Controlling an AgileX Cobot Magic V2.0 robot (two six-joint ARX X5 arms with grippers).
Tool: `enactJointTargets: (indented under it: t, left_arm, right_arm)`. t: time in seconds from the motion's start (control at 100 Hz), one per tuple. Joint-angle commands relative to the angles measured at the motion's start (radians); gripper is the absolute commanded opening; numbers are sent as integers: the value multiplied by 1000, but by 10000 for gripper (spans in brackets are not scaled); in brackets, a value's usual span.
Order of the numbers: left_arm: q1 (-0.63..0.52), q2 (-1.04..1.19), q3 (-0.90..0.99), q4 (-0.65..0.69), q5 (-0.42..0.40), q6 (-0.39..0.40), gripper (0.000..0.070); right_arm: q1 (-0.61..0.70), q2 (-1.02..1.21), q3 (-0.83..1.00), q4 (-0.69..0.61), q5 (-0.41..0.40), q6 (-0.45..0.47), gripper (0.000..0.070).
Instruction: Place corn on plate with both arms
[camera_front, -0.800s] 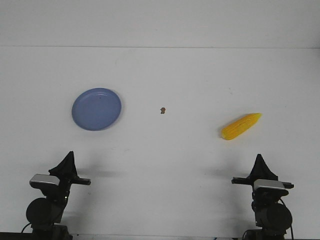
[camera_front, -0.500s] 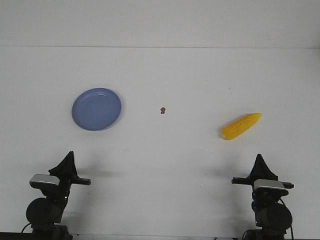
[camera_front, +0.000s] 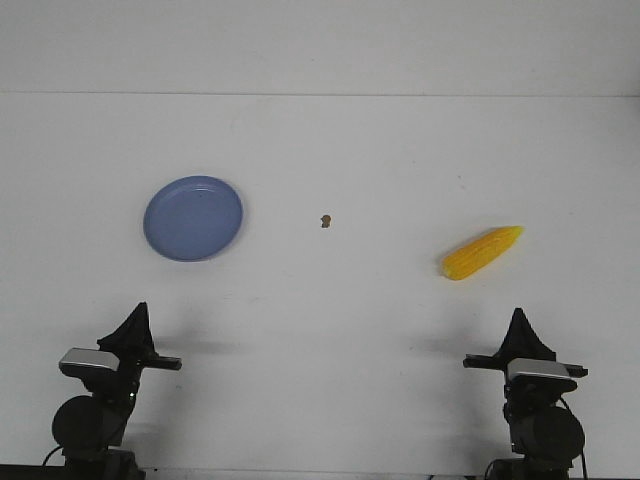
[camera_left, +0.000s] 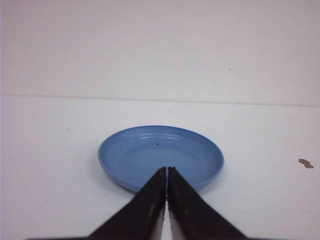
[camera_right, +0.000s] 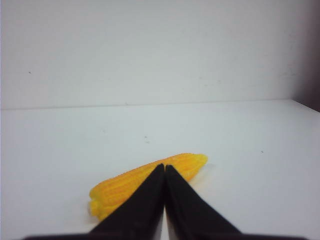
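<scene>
The yellow corn (camera_front: 482, 252) lies on the white table at the right, its tapered tip pointing back right. It also shows in the right wrist view (camera_right: 125, 185), just beyond my fingertips. The blue-lavender plate (camera_front: 193, 218) sits empty at the left and shows in the left wrist view (camera_left: 135, 155). My left gripper (camera_front: 137, 310) is shut and empty near the table's front edge, well short of the plate; it shows in its wrist view (camera_left: 166, 169). My right gripper (camera_front: 518, 314) is shut and empty at the front right, short of the corn; it shows in its wrist view (camera_right: 163, 166).
A small brown speck (camera_front: 325, 221) lies on the table between plate and corn, and shows in the left wrist view (camera_left: 305, 163). A white wall rises behind the table's far edge. The table's right edge shows in the right wrist view (camera_right: 306, 105).
</scene>
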Motion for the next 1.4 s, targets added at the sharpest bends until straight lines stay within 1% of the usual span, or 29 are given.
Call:
enactJointTargets:
  t: [0.0, 0.11, 0.21, 0.28, 0.35, 0.5, 0.63, 0.86, 1.0, 1.07, 1.18, 1.39]
  left_arm:
    - [0, -1, 15, 15, -3, 5, 13]
    - [0, 2, 61, -3, -3, -13, 13]
    - [0, 22, 128, -55, -3, -39, 13]
    - [0, 57, 192, -107, -3, -62, 13]
    - [0, 101, 256, -161, -3, -64, 13]
    - [0, 255, 429, -319, -3, -64, 13]
    - [0, 422, 596, -452, -3, -64, 13]
    - [0, 655, 811, -619, -2, -64, 13]
    - [0, 759, 878, -698, 4, -63, 13]
    - [0, 797, 888, -710, 5, -61, 13]
    - [0, 827, 888, -710, 5, -61, 13]
    - [0, 824, 888, -705, 5, -61, 14]
  right_arm:
    - [1, -1, -2, 12, -3, 1, 4]
    - [1, -1, -2, 23, -4, 3, 4]
    - [1, -1, 6, 49, -4, 4, 4]
    - [1, -1, 29, 40, 0, 6, 4]
    - [1, -1, 70, 3, 13, 7, 4]
    - [1, 25, 198, -150, 42, 6, 4]
    - [1, 101, 333, -290, 42, 2, 4]
    - [1, 336, 599, -584, 42, -1, 4]
    - [1, 489, 728, -704, 41, -1, 4]
    - [1, 552, 766, -724, 40, -1, 4]
    - [1, 614, 790, -713, 33, -1, 4]
    - [1, 640, 791, -695, 31, -1, 4]
